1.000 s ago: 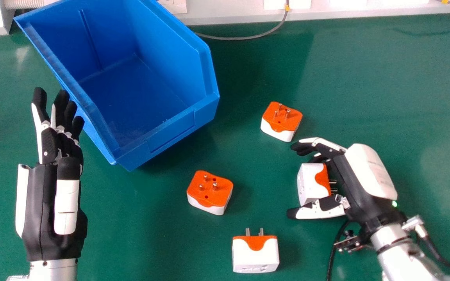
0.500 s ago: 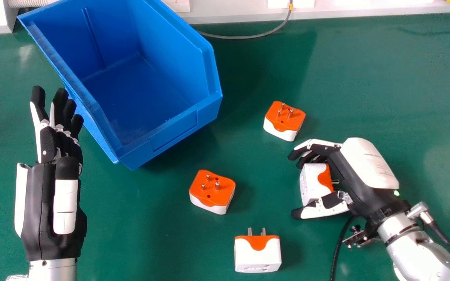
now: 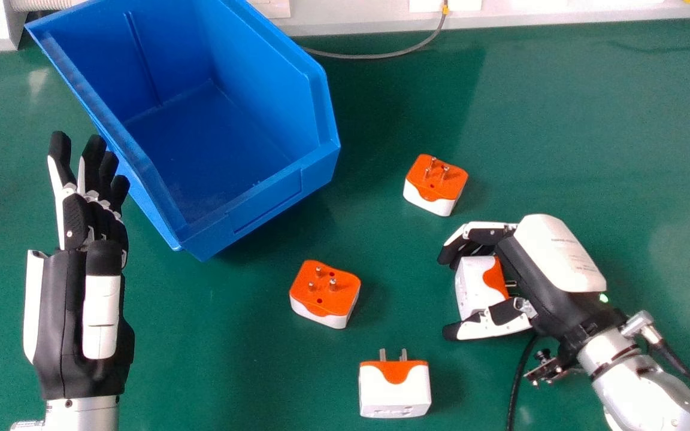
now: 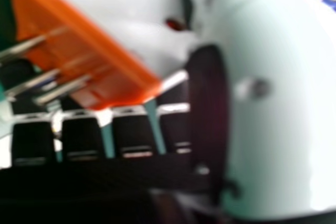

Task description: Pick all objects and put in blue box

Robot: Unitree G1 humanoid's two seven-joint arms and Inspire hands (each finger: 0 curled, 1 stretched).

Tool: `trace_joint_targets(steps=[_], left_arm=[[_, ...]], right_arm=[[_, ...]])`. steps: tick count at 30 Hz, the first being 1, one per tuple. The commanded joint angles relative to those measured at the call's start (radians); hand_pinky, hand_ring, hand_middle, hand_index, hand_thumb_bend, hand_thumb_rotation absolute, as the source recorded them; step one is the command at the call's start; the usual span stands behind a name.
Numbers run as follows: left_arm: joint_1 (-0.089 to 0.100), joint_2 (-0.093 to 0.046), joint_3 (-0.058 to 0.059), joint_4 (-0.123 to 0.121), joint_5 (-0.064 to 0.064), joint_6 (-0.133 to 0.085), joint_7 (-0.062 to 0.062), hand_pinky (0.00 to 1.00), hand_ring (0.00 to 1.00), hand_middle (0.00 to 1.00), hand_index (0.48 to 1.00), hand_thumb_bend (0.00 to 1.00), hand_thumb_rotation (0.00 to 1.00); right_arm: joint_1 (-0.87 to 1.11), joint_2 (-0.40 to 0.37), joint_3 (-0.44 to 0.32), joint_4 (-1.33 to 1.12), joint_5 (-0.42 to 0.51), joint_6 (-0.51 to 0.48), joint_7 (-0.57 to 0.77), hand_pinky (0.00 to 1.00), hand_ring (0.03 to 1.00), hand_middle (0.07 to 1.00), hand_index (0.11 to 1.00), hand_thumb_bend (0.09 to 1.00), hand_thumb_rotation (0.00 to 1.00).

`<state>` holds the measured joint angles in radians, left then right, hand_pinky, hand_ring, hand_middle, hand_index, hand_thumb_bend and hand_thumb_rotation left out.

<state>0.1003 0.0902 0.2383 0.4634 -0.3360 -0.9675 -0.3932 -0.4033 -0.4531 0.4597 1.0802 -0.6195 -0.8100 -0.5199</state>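
Note:
My right hand (image 3: pixel 551 269) is at the right of the head view, its fingers and thumb curled round a white and orange plug adapter (image 3: pixel 474 285). In the right hand view the adapter (image 4: pixel 100 40) lies against the hand (image 4: pixel 134 135), its metal pins showing beside the fingers. Three more adapters stand on the green table: one (image 3: pixel 435 185) beyond the right hand, one (image 3: pixel 324 294) in the middle, one (image 3: pixel 395 389) nearer. The blue box (image 3: pixel 264 206) is at the upper left. My left hand (image 3: pixel 96 221) is open beside the box's left side.
A grey cable (image 3: pixel 375 56) runs along the table's back edge by the white wall panel (image 3: pixel 345 13). A black cable (image 3: pixel 518 377) hangs beside the right wrist. Green table surface (image 3: pixel 560 120) extends behind the right hand.
My right hand's fingers have curled further round the adapter between them, which has shifted slightly. The left hand and the other adapters have stayed in place.

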Motion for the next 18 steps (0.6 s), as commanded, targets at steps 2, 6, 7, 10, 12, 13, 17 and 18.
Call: trace_joint_targets(steps=[2,6,7,10,12,13,17,18], left_arm=[[-0.001,0.0,-0.004,-0.021,-0.005,-0.002,-0.002,1.0,1.0,1.0,1.0,0.83,0.89],[0.0,0.002,-0.003,-0.025,-0.012,0.003,-0.005,1.0,1.0,1.0,1.0,0.83,0.89],[0.001,0.003,-0.002,-0.024,-0.012,0.002,-0.005,1.0,1.0,1.0,1.0,0.83,0.89],[0.0,0.002,0.0,-0.022,-0.01,0.001,-0.005,1.0,1.0,1.0,1.0,0.83,0.89],[-0.001,0.002,0.0,-0.019,-0.01,-0.003,-0.006,1.0,1.0,1.0,1.0,0.83,0.89],[-0.002,0.002,0.0,-0.015,-0.011,-0.006,-0.007,1.0,1.0,1.0,1.0,0.83,0.89],[-0.001,0.0,0.0,-0.015,-0.006,-0.007,-0.003,1.0,1.0,1.0,1.0,0.83,0.89],[-0.002,0.0,0.001,-0.013,-0.004,-0.008,-0.002,1.0,1.0,1.0,1.0,0.83,0.89]], right_arm=[[0.017,-0.017,-0.014,-0.013,0.008,-0.018,0.044,0.38,0.4,0.509,0.534,0.533,0.0],[0.024,-0.02,-0.053,-0.044,0.06,-0.047,0.116,0.38,0.397,0.508,0.528,0.527,0.0],[0.027,-0.019,-0.066,-0.056,0.077,-0.055,0.135,0.38,0.395,0.508,0.526,0.524,0.0],[0.034,-0.016,-0.104,-0.086,0.124,-0.074,0.187,0.38,0.393,0.507,0.524,0.522,0.0],[0.042,-0.012,-0.13,-0.11,0.161,-0.08,0.227,0.38,0.392,0.507,0.523,0.52,0.0],[0.048,-0.009,-0.144,-0.125,0.182,-0.08,0.251,0.38,0.393,0.506,0.522,0.519,0.0],[0.07,-0.006,-0.192,-0.192,0.249,-0.077,0.335,0.38,0.394,0.506,0.52,0.518,0.0],[0.074,-0.008,-0.204,-0.216,0.267,-0.072,0.358,0.38,0.394,0.506,0.52,0.518,0.0]])
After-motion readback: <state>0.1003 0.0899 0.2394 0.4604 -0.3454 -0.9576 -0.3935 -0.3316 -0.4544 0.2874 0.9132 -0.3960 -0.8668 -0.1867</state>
